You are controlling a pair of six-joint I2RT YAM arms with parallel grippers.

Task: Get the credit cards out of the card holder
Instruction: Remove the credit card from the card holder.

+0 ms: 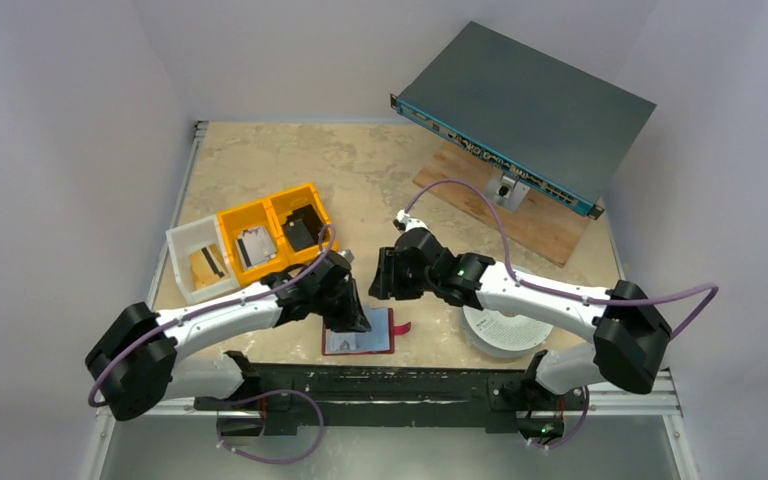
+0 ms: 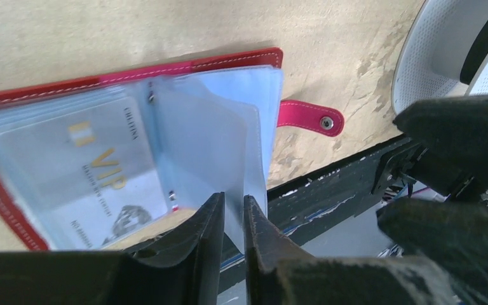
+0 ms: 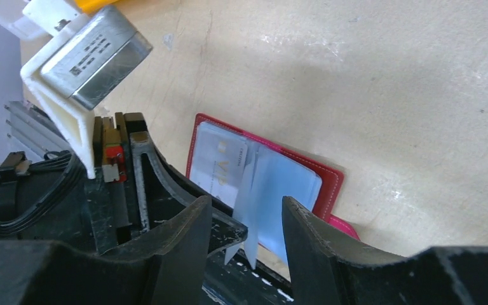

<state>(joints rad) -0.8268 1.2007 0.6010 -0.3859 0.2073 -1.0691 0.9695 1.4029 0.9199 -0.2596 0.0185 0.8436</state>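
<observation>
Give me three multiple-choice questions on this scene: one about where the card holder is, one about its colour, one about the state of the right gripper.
1. Where is the card holder? A in a yellow bin; B on the table by its near edge; C on the grey rack unit.
2. Its cover is: A black; B green; C red.
3. The right gripper is: A open, holding nothing; B shut tight; C out of view.
B: the top view shows it on the table. C: a red border shows in every view. A: its fingers stand apart, gripping nothing.
</observation>
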